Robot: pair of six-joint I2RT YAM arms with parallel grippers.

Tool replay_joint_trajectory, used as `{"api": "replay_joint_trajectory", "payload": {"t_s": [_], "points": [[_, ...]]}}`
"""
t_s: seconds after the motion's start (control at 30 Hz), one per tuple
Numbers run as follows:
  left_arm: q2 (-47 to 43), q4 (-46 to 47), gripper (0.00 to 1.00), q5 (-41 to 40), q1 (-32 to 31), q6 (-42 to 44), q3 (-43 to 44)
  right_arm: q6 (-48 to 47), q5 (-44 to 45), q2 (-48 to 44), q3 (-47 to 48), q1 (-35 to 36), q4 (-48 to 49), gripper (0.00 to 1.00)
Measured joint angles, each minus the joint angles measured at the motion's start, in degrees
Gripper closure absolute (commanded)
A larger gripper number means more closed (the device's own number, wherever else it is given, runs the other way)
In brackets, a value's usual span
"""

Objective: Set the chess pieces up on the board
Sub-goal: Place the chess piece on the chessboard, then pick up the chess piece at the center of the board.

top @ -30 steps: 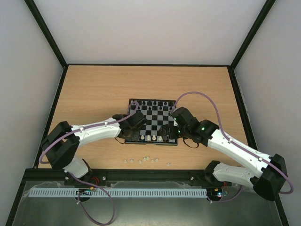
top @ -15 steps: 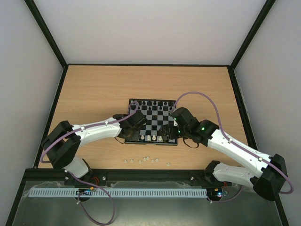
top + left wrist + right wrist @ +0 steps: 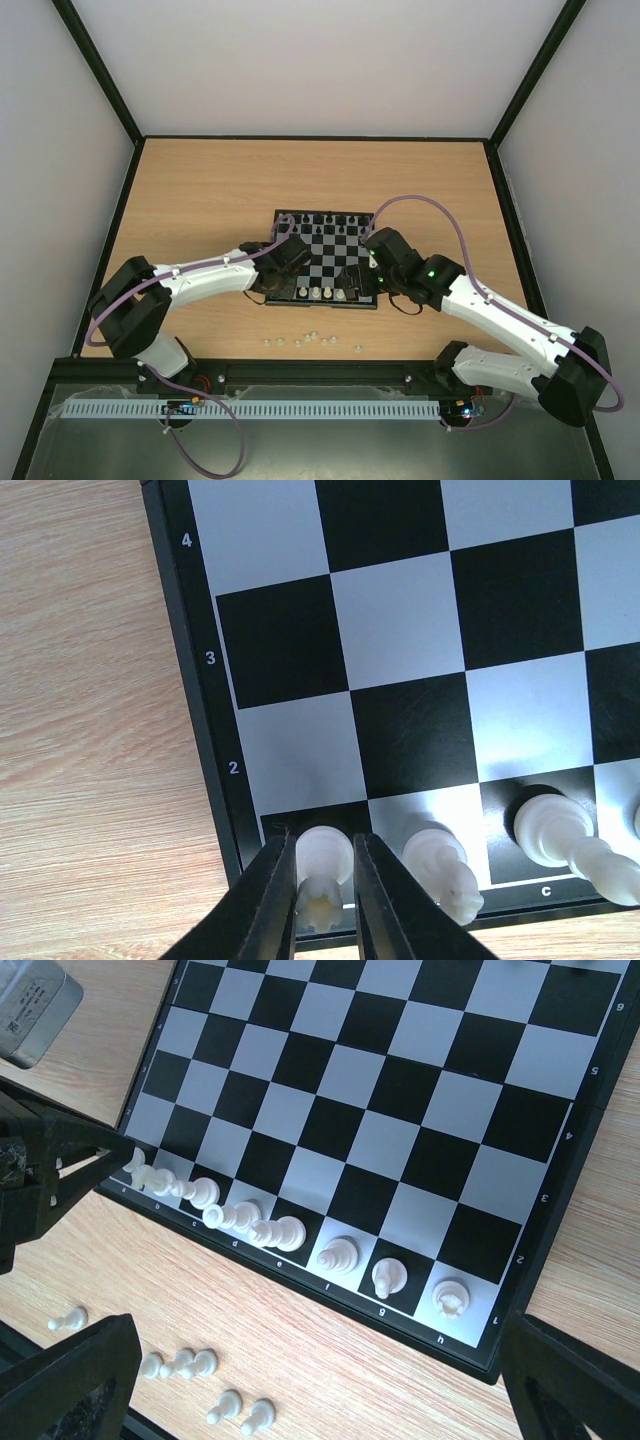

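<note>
The board [image 3: 328, 262] lies mid-table, and white chess pieces [image 3: 250, 1222] line its near row. In the left wrist view my left gripper [image 3: 325, 920] is slightly open around a white rook [image 3: 325, 852] that stands on the near-left corner square. A white knight [image 3: 440, 865] and a bishop [image 3: 560, 830] stand beside the rook. My right gripper [image 3: 320, 1385] hangs wide open above the board's near right edge with nothing between its fingers. A white rook [image 3: 452, 1296], knight [image 3: 387, 1277] and bishop [image 3: 338, 1255] stand below it.
Several loose white pawns [image 3: 312, 340] lie on the wood between the board and the arm bases; the right wrist view shows them too [image 3: 180, 1363]. Black pieces [image 3: 325, 221] fill the board's far rows. Black rails edge the table.
Neither arm has visibly moved in the top view, and the pieces stay where they were.
</note>
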Motion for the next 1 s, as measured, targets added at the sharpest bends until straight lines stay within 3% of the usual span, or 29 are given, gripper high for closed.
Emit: {"api": "replay_joint_trajectory", "payload": {"t_s": [0.33,0.53,0.8,0.9,1.0], "points": [[0.00,0.02,0.73,0.37,0.00,0.11,0.00,-0.02,-0.09,0.02,-0.07,0.00,0.39,0.01],[-0.09,-0.13,0.60,0.15,0.00,-0.02,0.00,-0.04,-0.13,0.02,-0.07,0.00,0.39,0.01],[-4.26,-3.10,0.27,-2.47,0.04,0.02,3.08,-0.15,-0.11,0.02,-0.07,0.00,0.42,0.01],[-7.15,-3.15,0.02,-3.19,0.07,0.37,4.11,-0.15,0.04,0.09,-0.07,0.00,0.42,0.01],[-9.51,-3.08,0.01,-3.82,0.17,0.79,4.24,-0.15,0.31,0.46,-0.07,0.00,0.39,0.01]]}}
